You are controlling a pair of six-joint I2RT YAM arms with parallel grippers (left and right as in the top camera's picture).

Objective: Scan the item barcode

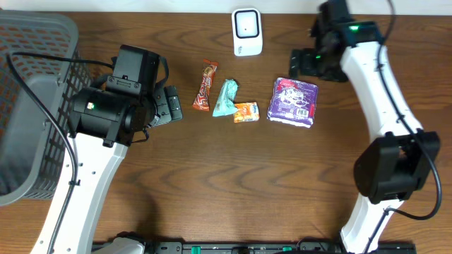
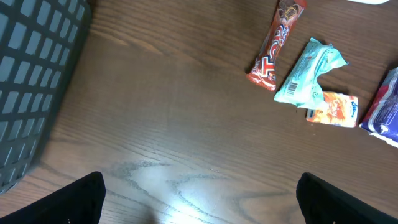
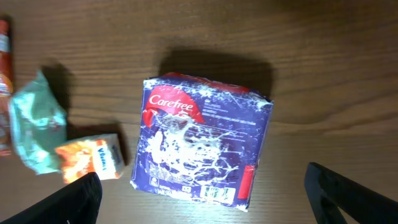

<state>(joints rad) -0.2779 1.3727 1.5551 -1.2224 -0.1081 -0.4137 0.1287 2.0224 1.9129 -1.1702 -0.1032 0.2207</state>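
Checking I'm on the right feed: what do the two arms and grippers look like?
The left arm and right arm have white links and bulky black joint housings, each with a small green light. Thin black cables trail along both. The left gripper and right gripper are black.

Grey basket [image 1: 49,32] on wooden table [image 1: 233,183]
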